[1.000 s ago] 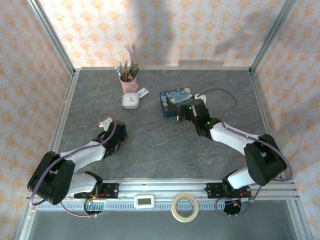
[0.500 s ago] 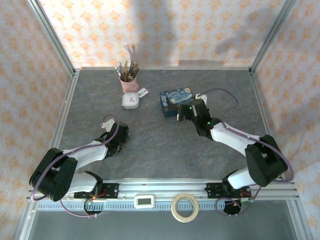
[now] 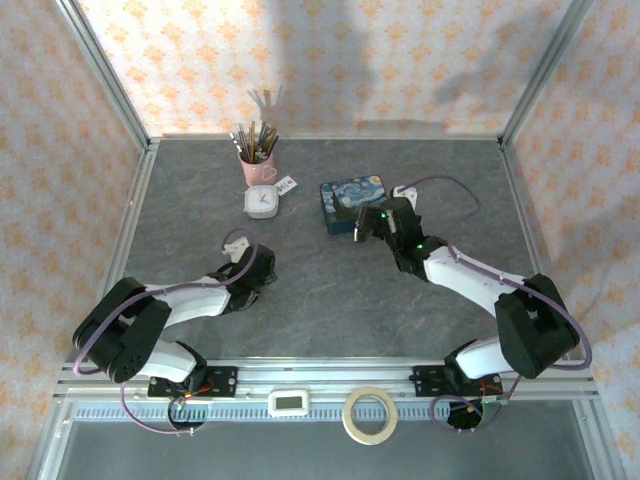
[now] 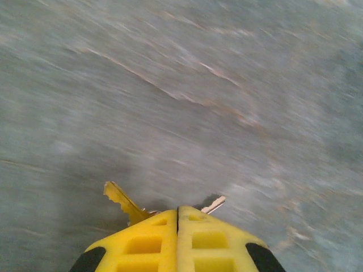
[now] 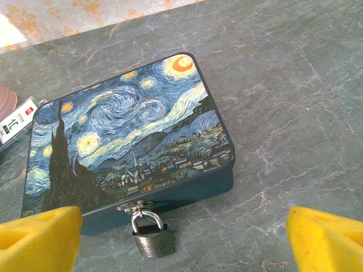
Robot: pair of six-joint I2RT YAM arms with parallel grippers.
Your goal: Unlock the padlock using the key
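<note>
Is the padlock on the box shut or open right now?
Shut. The padlock hangs from the clasp of the box with both shackle legs seated in its body.

Count's in, mostly singles!
One blue starry-night painted tin box (image 5: 130, 141), one small dark metal padlock (image 5: 152, 241), two thin metal keys (image 4: 122, 199), one pink cup of brushes (image 3: 256, 165), one white square clock (image 3: 262, 203), one white printed tag (image 3: 287, 184), one tape ring (image 3: 369, 415).

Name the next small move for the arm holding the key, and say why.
Probably carry the key toward the padlock. The left end effector is shut on the key with the blades poking out in front, so the grasp looks done. The padlock hangs closed from the clasp of the blue box, in front of the open right end effector.
</note>
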